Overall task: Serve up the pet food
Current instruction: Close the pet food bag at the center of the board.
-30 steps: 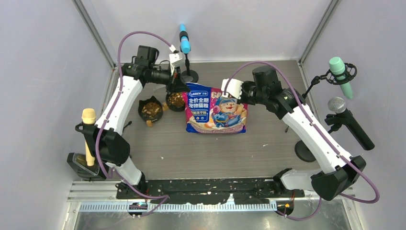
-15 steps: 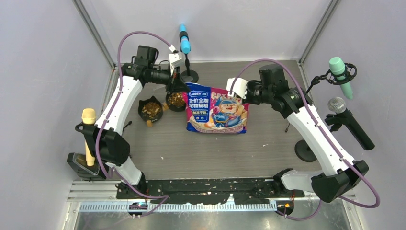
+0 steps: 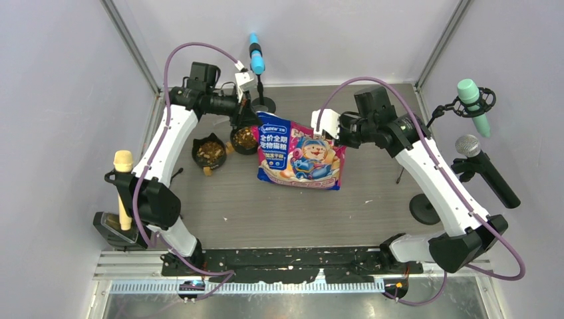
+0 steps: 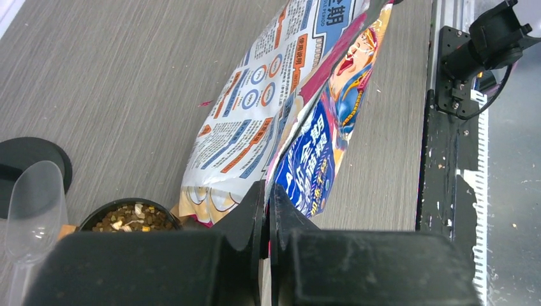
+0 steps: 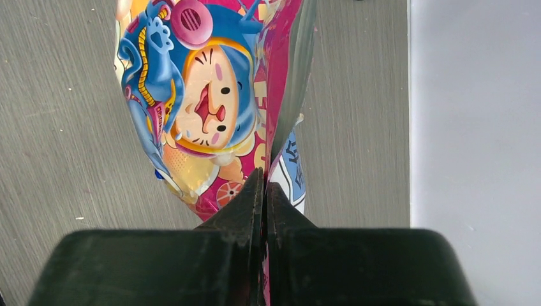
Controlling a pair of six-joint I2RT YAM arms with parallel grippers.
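Evidently, the left gripper (image 4: 266,191) and right gripper (image 5: 263,182) were each clamped tight on a top corner of the bag (image 3: 302,156), probably steadying it for pouring. The pet food (image 3: 210,151) lay in two bowls (image 3: 195,150) at its nine o'clock.

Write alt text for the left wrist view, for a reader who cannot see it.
The left gripper is shut on one edge of a printed bag that stretches away over a grey table. At lower left, a black bowl holds brown kibble, with a clear scoop beside it.
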